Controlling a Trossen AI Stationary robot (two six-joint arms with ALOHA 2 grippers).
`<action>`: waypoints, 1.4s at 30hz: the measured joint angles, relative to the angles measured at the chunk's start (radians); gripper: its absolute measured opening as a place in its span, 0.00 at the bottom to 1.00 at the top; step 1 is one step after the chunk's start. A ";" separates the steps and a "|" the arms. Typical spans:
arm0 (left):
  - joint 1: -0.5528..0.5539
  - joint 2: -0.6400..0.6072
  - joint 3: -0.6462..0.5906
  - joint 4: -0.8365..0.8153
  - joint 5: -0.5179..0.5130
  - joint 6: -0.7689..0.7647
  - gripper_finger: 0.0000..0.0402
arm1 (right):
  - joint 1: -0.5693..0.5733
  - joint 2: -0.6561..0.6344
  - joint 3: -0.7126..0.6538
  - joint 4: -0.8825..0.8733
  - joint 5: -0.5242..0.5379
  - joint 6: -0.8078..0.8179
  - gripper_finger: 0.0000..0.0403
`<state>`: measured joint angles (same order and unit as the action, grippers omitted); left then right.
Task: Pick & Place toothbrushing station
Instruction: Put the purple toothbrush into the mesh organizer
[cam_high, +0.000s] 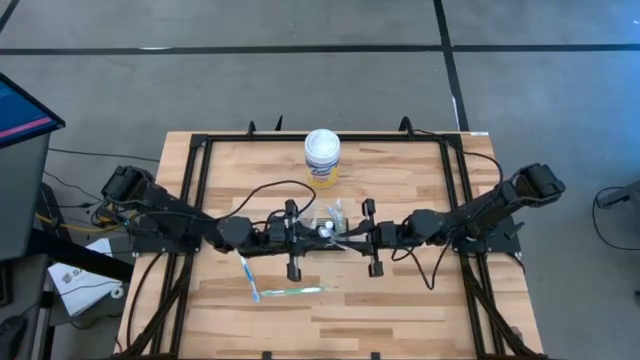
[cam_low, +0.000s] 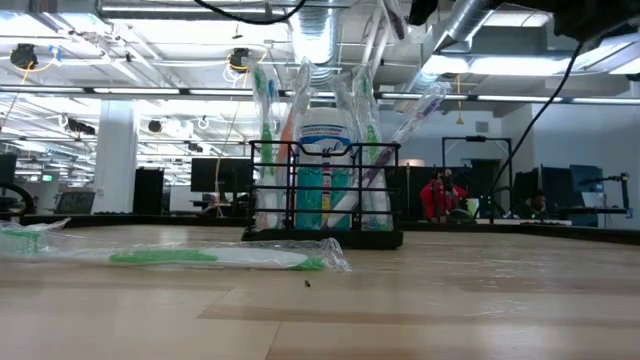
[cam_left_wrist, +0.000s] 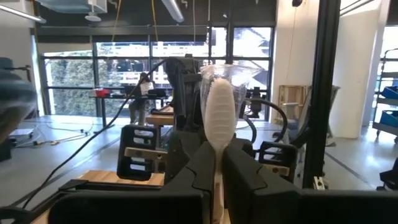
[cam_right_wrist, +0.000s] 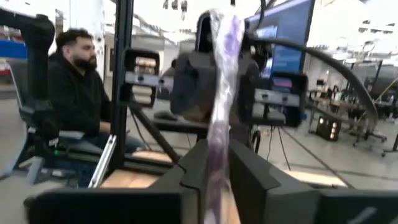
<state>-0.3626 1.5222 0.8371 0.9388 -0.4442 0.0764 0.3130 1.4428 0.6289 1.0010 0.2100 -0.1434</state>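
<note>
On the wooden table (cam_high: 400, 310), a wrapped toothbrush (cam_high: 293, 291).

My counter (cam_high: 400, 320) is a pale wooden butcher-block top, edged by a black metal frame (cam_high: 195, 190) that runs along its far side and down both flanks. Toward the far edge, near the middle, a round canister (cam_high: 322, 158) with a white lid and yellow label stands upright on the wood. At the centre sits the black wire-mesh caddy (cam_low: 325, 195), with toothbrushes standing in it. Nearer the front, left of centre, two wrapped toothbrushes lie flat on the boards: a blue one (cam_high: 247, 277) angled, and a green one (cam_high: 295, 291) lying crosswise, their ends close together.
</note>
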 joint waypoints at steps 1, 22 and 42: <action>-0.007 -0.011 0.000 -0.017 -0.011 0.001 0.01 | 0.000 -0.012 0.000 -0.028 0.001 0.005 0.14; -0.194 -0.083 0.000 -0.327 -0.445 -0.014 0.01 | 0.041 -0.186 0.000 -0.377 0.013 0.065 0.23; -0.221 -0.082 0.000 -0.452 -0.709 -0.142 0.01 | 0.041 -0.186 0.000 -0.425 0.027 0.092 0.23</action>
<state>-0.5838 1.4399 0.8375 0.4866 -1.1530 -0.0657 0.3542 1.2564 0.6285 0.5761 0.2367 -0.0517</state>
